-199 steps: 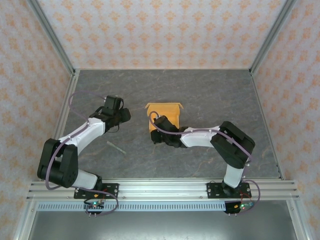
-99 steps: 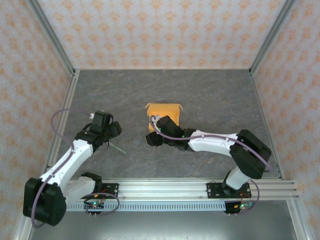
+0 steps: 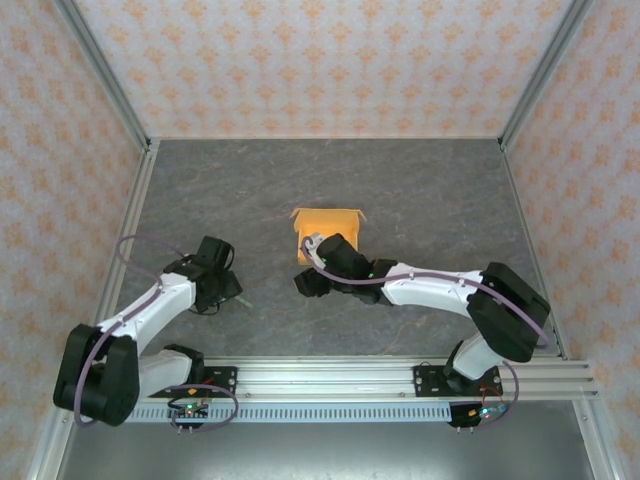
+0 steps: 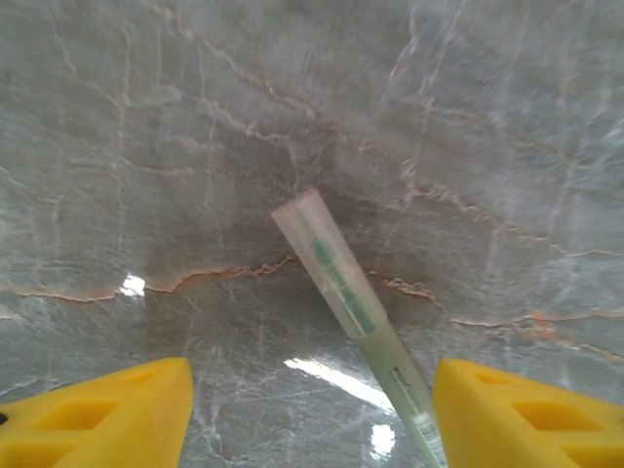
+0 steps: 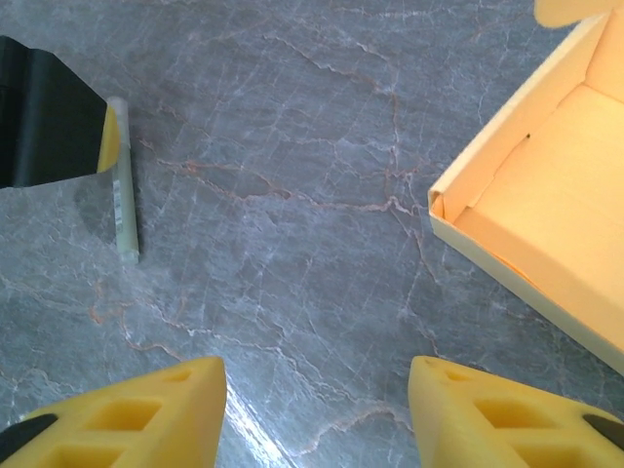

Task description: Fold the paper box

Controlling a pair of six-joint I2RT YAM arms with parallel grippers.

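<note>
A grey, marble-veined table (image 3: 400,180) lies inside a stall of orange-patterned walls (image 3: 300,60) framed by metal rails, with two arms bolted to a rail at its near edge. The right arm (image 3: 440,285) stretches low across the table toward the middle, while the left arm (image 3: 150,305) is folded up on its own side, its wrist pointing inward. The paper box (image 3: 326,222), orange-yellow and open at the top, rests flat on the table near the centre, its side walls raised and a small flap jutting from its far right corner. From the right wrist, the box (image 5: 546,205) shows its bare inside and one near corner, sitting off to the right of the fingers and apart from them. The right gripper (image 3: 305,283) hangs just in front of the box, and its yellow fingers (image 5: 146,409) stand wide apart over bare table with nothing between them. The left gripper (image 4: 310,369) is likewise spread open, low over the table. A thin clear tube (image 4: 341,283) with green markings lies on the surface between its fingers, slanting toward the right-hand one, unclamped; the right wrist sees that tube (image 5: 122,195) beside the left gripper's black body.
</note>
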